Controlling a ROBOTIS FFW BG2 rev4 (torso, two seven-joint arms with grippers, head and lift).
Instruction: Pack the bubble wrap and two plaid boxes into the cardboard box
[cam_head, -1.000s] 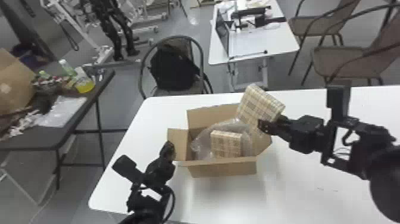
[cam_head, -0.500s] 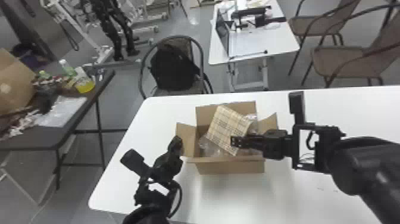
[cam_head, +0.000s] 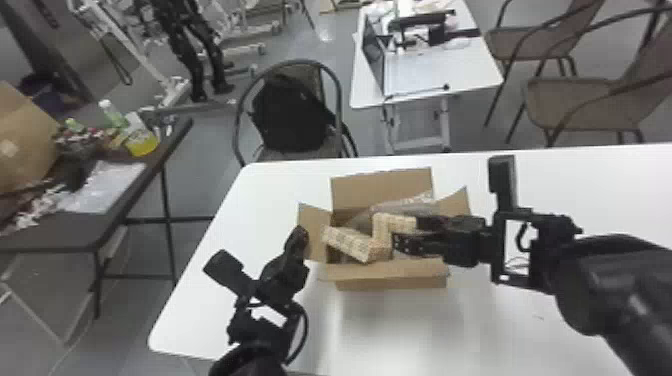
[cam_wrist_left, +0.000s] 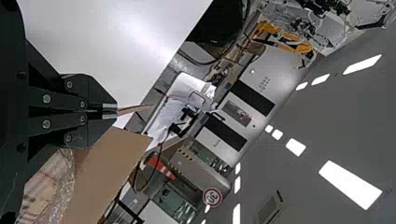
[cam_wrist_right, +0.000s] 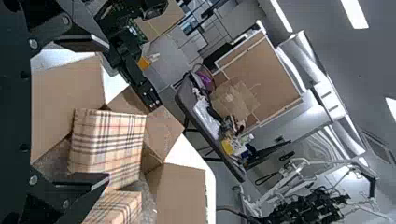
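Well, at the left, the left gripper (cam_head: 301, 234) has its jaws clenched on the left flap (cam_head: 314, 232) of the cardboard box (cam_head: 392, 285), with white table (cam_head: 225, 235) surface stretching from there to the table's left edge. Four flaps stand open around the box's mouth; its floor is hidden by what lies inside. Two plaid boxes are in there: the left one (cam_head: 350, 244) lies tilted beside the left flap, its underside out of sight; the right one (cam_head: 382, 235) is partly covered by the right gripper (cam_head: 405, 232). One mass of bubble wrap (cam_head: 410, 201) shows behind them, too overlapped to tell its full shape. The right gripper's jaws are spread wide, released, over the mouth, with a gap between them; more tabletop runs to the right.
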